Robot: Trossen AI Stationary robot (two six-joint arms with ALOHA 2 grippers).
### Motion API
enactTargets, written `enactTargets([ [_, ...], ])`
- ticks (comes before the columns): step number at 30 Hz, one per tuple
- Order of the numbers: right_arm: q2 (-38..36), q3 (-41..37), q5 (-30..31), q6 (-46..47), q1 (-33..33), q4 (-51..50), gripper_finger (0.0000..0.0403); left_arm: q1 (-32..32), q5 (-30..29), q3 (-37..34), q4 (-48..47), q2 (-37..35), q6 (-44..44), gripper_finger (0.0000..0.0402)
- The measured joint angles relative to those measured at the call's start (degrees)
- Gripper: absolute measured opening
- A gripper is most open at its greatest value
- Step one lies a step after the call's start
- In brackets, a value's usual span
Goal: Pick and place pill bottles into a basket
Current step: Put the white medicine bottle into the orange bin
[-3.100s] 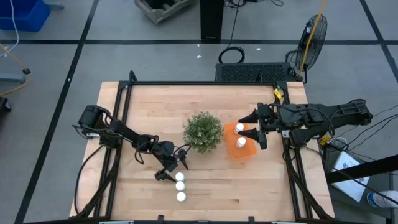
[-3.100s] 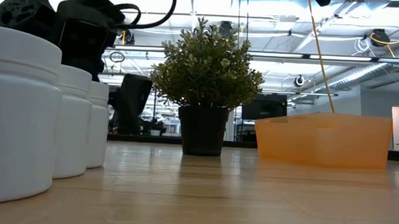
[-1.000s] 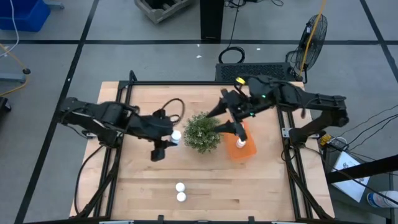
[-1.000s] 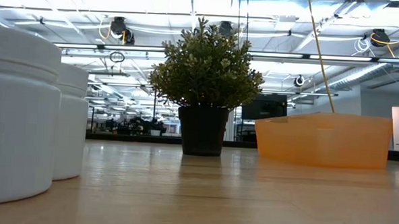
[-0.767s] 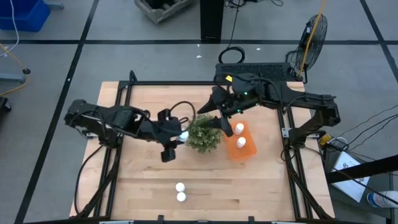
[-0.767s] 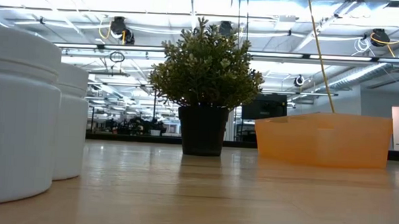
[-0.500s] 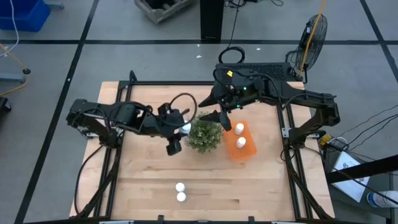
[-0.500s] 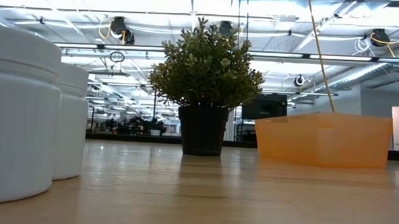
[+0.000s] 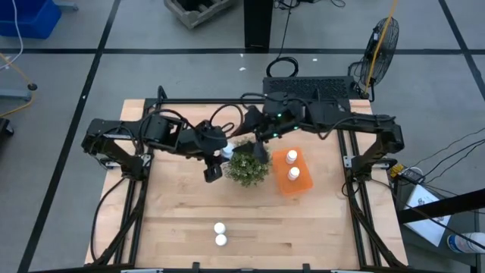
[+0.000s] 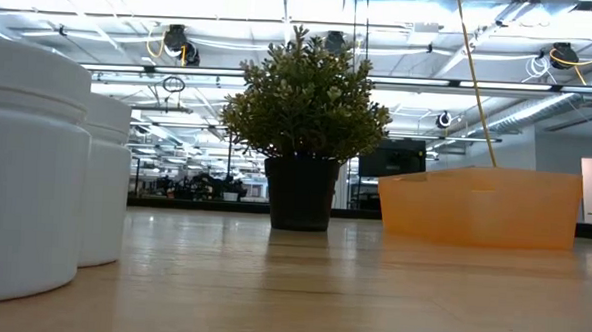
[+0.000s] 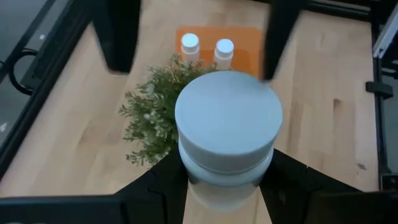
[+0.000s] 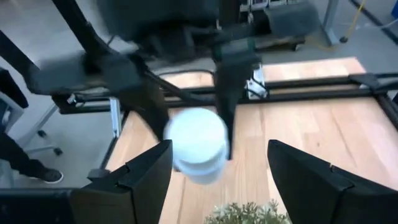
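Left gripper clamps a bottle upright above the plant's left edge. Right gripper, fingers spread and empty, faces it from just beyond. Basket lies past the plant, nearer the right arm; handover looks likely.

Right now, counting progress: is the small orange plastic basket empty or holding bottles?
Holding two: the small orange plastic basket contains two white pill bottles, standing caps up.
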Motion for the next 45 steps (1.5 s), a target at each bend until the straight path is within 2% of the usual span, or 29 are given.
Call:
enactTargets([
  [13, 2.33, 0.02, -1.52, 0.02, 0.82, 2.99, 0.0253, -0.36, 0.51, -0.04, -0.38, 0.0, -0.1, 0.0168],
  [19, 2.34, 0.02, -1.22, 0.95, 0.79, 3.49, 0.0253, 0.93, 0.36, -0.04, -0.36, 0.0, -3.78, 0.0168],
  [25, 2.45, 0.0, -1.55, 1.4, 1.11, 3.2, 0.0253, 2.93, 3.35, 0.0, -0.12, -0.09, -5.84, 0.0168],
  [37, 2.43, 0.0, -1.59, 1.74, 1.27, 3.32, 0.0251, 2.93, 4.38, 0.0, 0.34, -0.09, -3.78, 0.0168],
  [41, 2.43, 0.0, -1.59, 1.5, 1.27, 3.21, 0.0217, 2.91, 4.45, 0.0, 0.36, -0.09, -3.17, 0.0168],
  [45, 2.41, 0.0, -1.55, 0.71, 1.24, 2.89, 0.015, 2.91, 5.02, 0.0, 0.36, -0.07, -2.55, 0.0168],
])
